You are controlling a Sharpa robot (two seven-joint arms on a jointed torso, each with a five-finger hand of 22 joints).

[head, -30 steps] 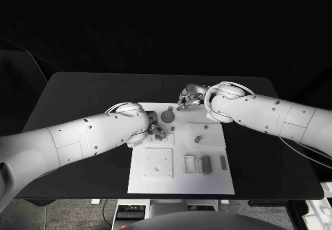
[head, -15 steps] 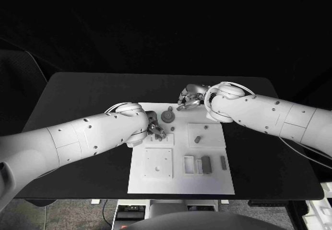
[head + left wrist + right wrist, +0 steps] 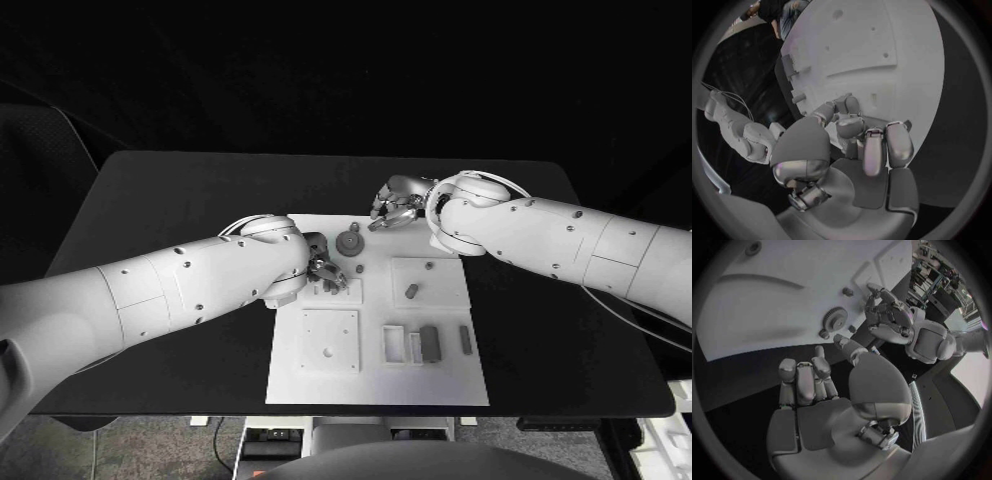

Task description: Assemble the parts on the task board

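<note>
The white task board (image 3: 310, 385) lies in the middle of the black table. A grey gear (image 3: 351, 241) stands near the board's far edge, with a small peg (image 3: 359, 268) just in front of it. My left hand (image 3: 325, 270) is down on the board to the left of the peg, fingers (image 3: 848, 125) curled with their tips against the white surface; whether they pinch a part is hidden. My right hand (image 3: 392, 205) hovers at the far edge beside the gear (image 3: 837, 317), its fingers (image 3: 804, 380) curled in with nothing seen in them.
A short grey piece (image 3: 411, 290) lies on a raised white plate at the board's right. Nearer me are a square plate (image 3: 330, 340), a white frame (image 3: 394, 343) and two grey bars (image 3: 428, 343) (image 3: 466, 340). Bare black table (image 3: 173, 190) surrounds the board.
</note>
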